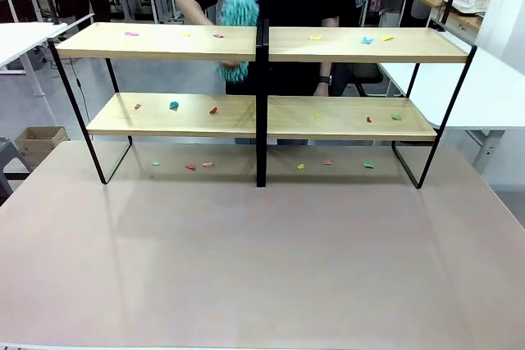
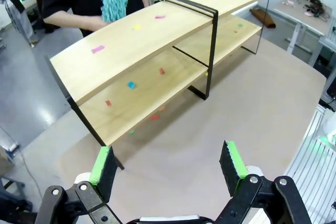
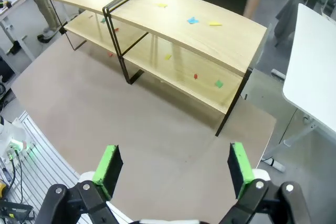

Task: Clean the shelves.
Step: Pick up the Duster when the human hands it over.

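Note:
The shelves (image 1: 197, 42) stand at the far side of the table: light wood boards on a thin black frame with a central post (image 1: 262, 104). Small coloured paper scraps lie on both tiers and on the table beneath. A person in black behind the shelves holds a teal fluffy duster (image 1: 239, 15) at the top left board's far edge; the duster (image 2: 113, 2) also appears in the left wrist view. My left gripper (image 2: 170, 167) hangs open above the table, well short of the shelves (image 2: 147, 35). My right gripper (image 3: 173, 167) is open too, high above the table and well short of the shelves.
White tables (image 1: 500, 88) flank the work table on the right and left (image 1: 20, 38). A cardboard box (image 1: 39, 141) sits on the floor at the left. The pinkish table top (image 1: 262, 260) in front of the shelves is bare. Other people stand farther back.

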Available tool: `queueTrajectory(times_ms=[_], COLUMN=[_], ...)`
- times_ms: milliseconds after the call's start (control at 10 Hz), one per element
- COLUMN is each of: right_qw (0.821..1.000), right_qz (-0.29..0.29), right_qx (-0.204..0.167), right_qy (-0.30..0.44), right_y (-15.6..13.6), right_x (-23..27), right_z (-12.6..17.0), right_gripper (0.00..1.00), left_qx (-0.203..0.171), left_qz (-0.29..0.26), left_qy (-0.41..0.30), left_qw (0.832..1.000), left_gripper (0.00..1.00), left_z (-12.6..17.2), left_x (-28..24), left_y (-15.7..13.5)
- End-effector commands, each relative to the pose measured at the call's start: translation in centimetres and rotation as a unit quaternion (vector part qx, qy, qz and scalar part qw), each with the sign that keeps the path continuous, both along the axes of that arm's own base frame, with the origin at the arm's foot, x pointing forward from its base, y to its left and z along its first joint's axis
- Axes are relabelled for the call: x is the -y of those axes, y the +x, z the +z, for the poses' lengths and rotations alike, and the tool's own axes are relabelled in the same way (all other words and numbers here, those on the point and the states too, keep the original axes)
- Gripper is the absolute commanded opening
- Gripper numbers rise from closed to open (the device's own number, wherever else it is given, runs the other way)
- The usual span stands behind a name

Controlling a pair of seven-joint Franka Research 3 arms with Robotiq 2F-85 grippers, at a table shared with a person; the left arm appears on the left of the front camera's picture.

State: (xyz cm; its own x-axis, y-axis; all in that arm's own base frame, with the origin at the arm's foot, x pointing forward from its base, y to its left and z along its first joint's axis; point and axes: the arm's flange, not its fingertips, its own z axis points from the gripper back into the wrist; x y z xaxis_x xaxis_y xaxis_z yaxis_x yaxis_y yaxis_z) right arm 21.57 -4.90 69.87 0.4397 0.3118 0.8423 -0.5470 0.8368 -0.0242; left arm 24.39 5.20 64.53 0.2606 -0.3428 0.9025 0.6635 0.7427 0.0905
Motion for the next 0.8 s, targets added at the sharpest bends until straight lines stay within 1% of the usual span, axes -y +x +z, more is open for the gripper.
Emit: queueTrajectory(times_ms=[0, 700], right_qw=[1.0, 1.0], right_qz=[0.014, 0.018], right_qx=[0.009, 0.006], right_qy=[0.003, 0.008], right_y=[0.17, 0.7], right_x=[-0.48, 0.05], right_z=[0.33, -0.29], right_gripper=[1.0, 1.0], left_qx=[0.002, -0.007], left_qz=[-0.001, -0.013], left_qy=[-0.009, 0.004], left_qw=[1.0, 1.0], left_gripper=[1.0, 1.0], left_z=[-1.47, -1.72], left_x=[0.73, 0.92], left_y=[0.03, 0.56])
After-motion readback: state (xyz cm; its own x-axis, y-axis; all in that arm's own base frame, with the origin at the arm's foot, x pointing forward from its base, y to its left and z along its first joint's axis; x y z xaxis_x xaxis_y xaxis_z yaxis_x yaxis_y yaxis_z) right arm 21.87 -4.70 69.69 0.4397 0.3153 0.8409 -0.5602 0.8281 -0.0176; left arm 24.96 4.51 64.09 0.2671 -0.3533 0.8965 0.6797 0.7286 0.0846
